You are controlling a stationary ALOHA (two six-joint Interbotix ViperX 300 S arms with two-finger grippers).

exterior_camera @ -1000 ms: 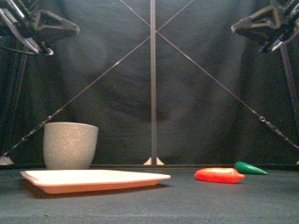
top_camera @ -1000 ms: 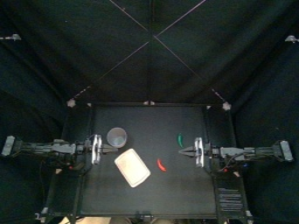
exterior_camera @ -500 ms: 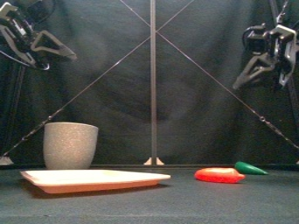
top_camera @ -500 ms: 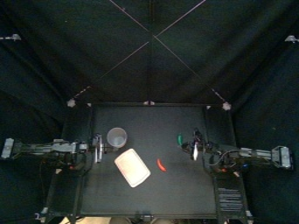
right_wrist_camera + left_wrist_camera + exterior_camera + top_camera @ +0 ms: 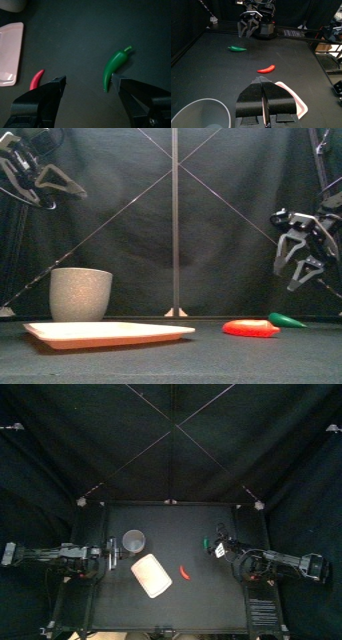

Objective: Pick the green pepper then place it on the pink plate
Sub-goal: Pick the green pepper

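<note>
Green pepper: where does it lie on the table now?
In the top view the green pepper lies right of centre, behind the red pepper, with the open right pincer above it.

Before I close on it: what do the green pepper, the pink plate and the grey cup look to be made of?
Green pepper: probably moulded plastic, smooth, with a faint sheen along its curve.
Pink plate: likely thin plastic, somewhat glossy, flat with a low raised rim.
Grey cup: dull, finely speckled surface. It could be ceramic or stone-look plastic; the look leaves that open.
</note>
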